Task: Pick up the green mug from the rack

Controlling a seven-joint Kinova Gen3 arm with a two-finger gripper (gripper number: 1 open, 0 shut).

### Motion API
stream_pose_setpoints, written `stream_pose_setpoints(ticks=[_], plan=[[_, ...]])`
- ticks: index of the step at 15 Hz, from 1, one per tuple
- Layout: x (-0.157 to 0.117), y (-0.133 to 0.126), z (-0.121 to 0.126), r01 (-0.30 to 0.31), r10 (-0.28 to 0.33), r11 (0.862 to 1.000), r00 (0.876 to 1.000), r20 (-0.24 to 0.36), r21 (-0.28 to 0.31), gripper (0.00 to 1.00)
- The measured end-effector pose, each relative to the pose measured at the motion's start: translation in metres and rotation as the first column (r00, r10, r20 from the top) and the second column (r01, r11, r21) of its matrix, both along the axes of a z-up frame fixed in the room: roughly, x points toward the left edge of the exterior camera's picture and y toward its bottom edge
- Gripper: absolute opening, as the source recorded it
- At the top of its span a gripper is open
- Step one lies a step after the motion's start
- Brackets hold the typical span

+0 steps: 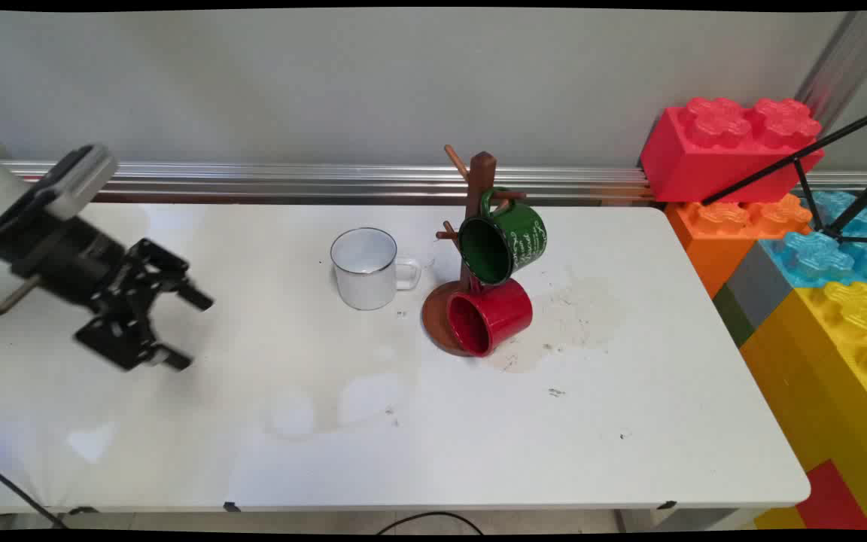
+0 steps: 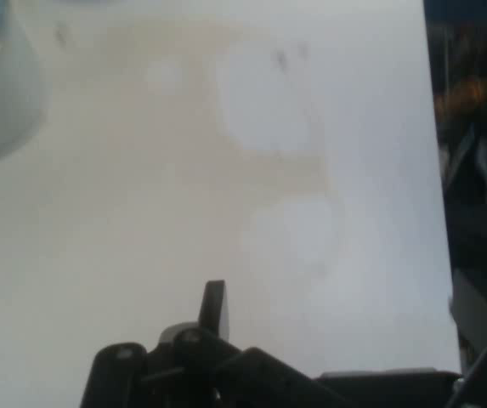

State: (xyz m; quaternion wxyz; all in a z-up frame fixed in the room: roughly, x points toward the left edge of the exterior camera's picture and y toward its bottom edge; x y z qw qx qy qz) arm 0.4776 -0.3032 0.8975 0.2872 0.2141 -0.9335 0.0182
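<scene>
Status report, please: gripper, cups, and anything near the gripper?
Gripper open, empty, above bare table at left. White mug upright, nearest. Green mug hangs on mug tree; red mug at its base.

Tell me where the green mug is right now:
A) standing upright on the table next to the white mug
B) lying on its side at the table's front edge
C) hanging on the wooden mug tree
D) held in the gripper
C: the green mug hangs by its handle from a peg of the wooden mug tree, above the red mug, while the gripper is far off to the left, open and empty.
</scene>
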Motion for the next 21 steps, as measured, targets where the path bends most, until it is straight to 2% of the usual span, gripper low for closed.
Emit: stream_pose_setpoints(ticks=[3,5,6,7,11,13,16,21], plan=[[-0.009,-0.011,0.003,-0.056,0.054,0.998,0.995,-0.078,-0.025,1.00],[-0.015,-0.018,0.005,-0.089,0.084,0.995,0.987,-0.135,-0.036,1.00],[-0.018,-0.021,0.006,-0.106,0.098,0.994,0.981,-0.168,-0.039,1.00],[-0.024,-0.028,0.009,-0.135,0.122,0.990,0.965,-0.233,-0.043,1.00],[-0.030,-0.038,0.011,-0.175,0.150,0.983,0.938,-0.313,-0.054,1.00],[-0.033,-0.042,0.012,-0.184,0.154,0.981,0.929,-0.337,-0.059,1.00],[-0.036,-0.043,0.011,-0.182,0.149,0.981,0.926,-0.347,-0.064,1.00],[-0.060,-0.043,0.013,-0.169,0.131,0.982,0.933,-0.337,-0.087,1.00]])
